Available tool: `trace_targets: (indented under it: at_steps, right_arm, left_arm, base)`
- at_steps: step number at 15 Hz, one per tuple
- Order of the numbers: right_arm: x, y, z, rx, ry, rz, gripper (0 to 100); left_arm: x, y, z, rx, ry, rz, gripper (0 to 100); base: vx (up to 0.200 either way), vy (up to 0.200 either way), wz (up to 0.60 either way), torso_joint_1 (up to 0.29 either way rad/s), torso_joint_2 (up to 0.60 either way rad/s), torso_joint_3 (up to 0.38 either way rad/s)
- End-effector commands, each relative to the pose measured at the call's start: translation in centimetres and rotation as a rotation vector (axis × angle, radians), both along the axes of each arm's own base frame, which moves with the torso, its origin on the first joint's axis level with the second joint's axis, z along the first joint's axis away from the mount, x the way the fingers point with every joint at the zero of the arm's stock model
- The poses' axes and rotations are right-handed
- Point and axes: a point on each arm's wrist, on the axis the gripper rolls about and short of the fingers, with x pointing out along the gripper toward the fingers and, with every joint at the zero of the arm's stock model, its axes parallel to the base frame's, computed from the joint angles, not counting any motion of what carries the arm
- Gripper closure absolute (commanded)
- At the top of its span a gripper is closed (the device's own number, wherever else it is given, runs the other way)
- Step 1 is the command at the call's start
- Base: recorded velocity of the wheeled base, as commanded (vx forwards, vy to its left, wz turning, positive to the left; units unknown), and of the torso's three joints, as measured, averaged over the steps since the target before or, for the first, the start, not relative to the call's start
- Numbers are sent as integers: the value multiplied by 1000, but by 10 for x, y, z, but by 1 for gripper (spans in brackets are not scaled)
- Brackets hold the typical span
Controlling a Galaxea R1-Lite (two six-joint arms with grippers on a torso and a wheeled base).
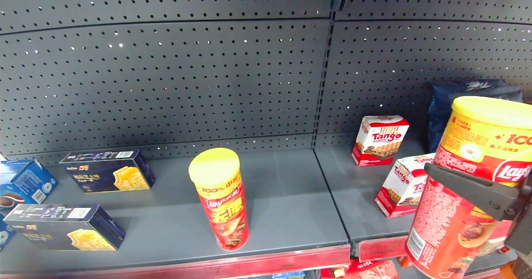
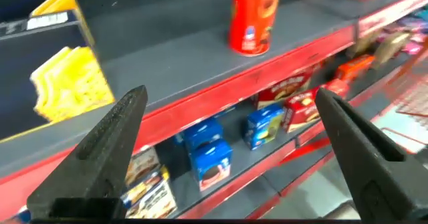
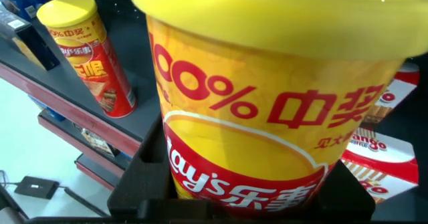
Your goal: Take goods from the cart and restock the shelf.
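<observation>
Your right gripper (image 1: 474, 193) has its jaws clamped around a red chip can (image 1: 478, 137) with a yellow lid, held in front of the right end of the shelf (image 1: 282, 196), near two wafer boxes (image 1: 380, 139). Your left gripper (image 2: 231, 93) hangs with jaws apart by the shelf's front edge. A matching can (image 1: 222, 200) stands upright mid-shelf, with dark blue boxes (image 1: 108, 171) further left.
</observation>
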Motion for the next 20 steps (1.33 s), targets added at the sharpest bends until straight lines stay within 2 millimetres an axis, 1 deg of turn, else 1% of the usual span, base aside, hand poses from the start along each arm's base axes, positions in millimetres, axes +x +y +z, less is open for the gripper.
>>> trace_targets:
  at_steps: [1, 3, 6, 8, 10, 11, 13, 15, 18, 20]
  right_arm:
    - [15, 16, 4, -14, 15, 0, 100]
    - [25, 26, 8, -3, 4, 2, 100]
    - [38, 39, 3, 2, 3, -1, 100]
    - [39, 40, 3, 7, -2, -3, 100]
    - [37, 36, 7, 19, -14, -10, 100]
    - [38, 36, 5, 12, -10, -27, 100]
    - [43, 38, 3, -4, -4, -53, 100]
    - [47, 43, 0, -21, 3, -116, 100]
    - [47, 44, -1, -26, 7, -114, 100]
    - [47, 44, -1, -23, 5, -106, 100]
  left_arm:
    - [-1, 1, 0, -7, -13, -16, 0]
    - [-1, 1, 0, -7, -13, -16, 0]
    - [-1, 1, 0, -8, -14, -16, 0]
    - [-1, 1, 0, -8, -14, -16, 0]
    - [-1, 1, 0, -7, -13, -16, 0]
    - [-1, 1, 0, -8, -14, -16, 0]
    - [-1, 1, 0, -8, -14, -16, 0]
    - [-1, 1, 0, -8, -14, -16, 0]
    - [-1, 1, 0, -7, -13, -16, 0]
    - [-1, 1, 0, -7, -13, -16, 0]
  base:
    - [0, 0, 0, 0, 0, 0]
    - [0, 0, 0, 0, 0, 0]
    - [0, 0, 0, 0, 0, 0]
    - [0, 0, 0, 0, 0, 0]
    - [0, 0, 0, 0, 0, 0]
    - [0, 0, 0, 0, 0, 0]
    - [0, 0, 0, 0, 0, 0]
    - [0, 0, 0, 0, 0, 0]
    - [0, 0, 0, 0, 0, 0]
    - [0, 0, 600, 2, 0, 0]
